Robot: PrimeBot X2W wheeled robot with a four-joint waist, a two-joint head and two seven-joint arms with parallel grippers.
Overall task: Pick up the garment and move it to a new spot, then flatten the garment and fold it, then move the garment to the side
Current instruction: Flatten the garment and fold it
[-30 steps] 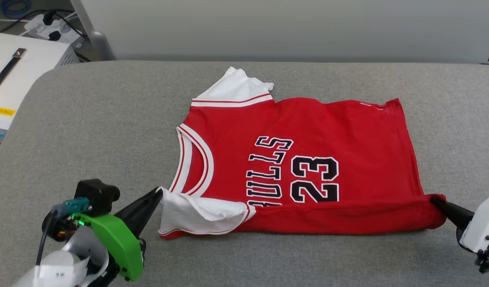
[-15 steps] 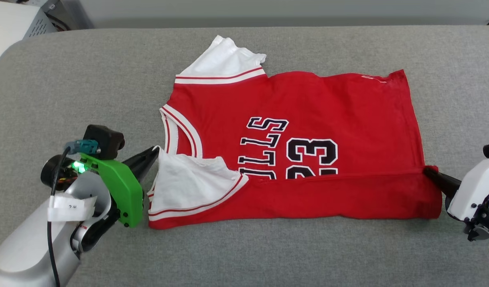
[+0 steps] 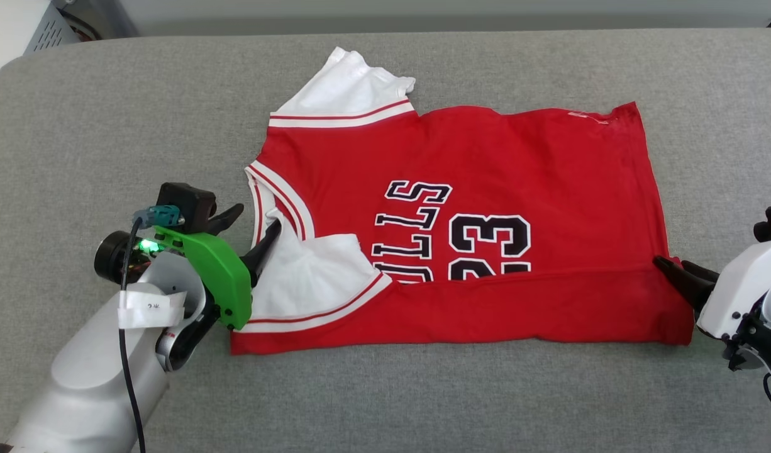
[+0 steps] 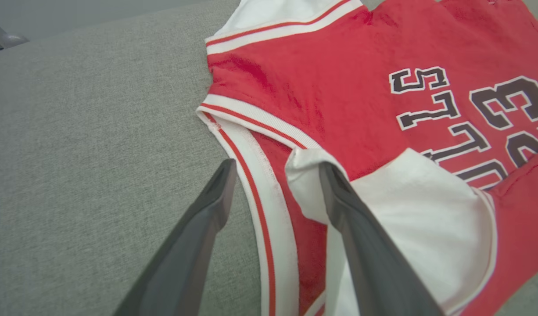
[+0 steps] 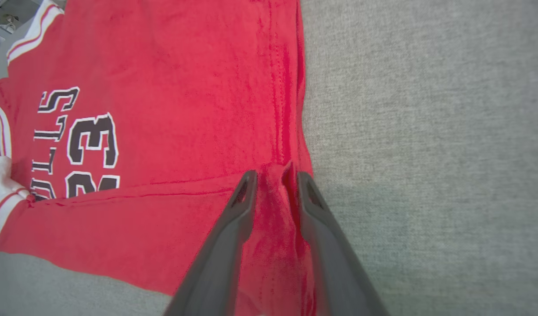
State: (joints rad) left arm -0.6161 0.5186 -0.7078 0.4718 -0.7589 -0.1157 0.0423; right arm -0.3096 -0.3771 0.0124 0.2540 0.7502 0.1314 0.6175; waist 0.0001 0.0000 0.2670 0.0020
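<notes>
Now: left gripper (image 4: 276, 166) spread wide, right gripper (image 5: 276, 174) hold unclear. We fear snagged fingers dragging open the 6 o'clock fold of the shirt (image 3: 486, 157).

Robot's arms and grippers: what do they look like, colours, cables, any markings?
Both the left gripper and right gripper have two long, dark, tapering fingers. The left forearm is silver-grey, carrying a green bracket, teal connector, black cable and a white paper tag with faint writing. The right wrist housing is white with dark screws.
</notes>
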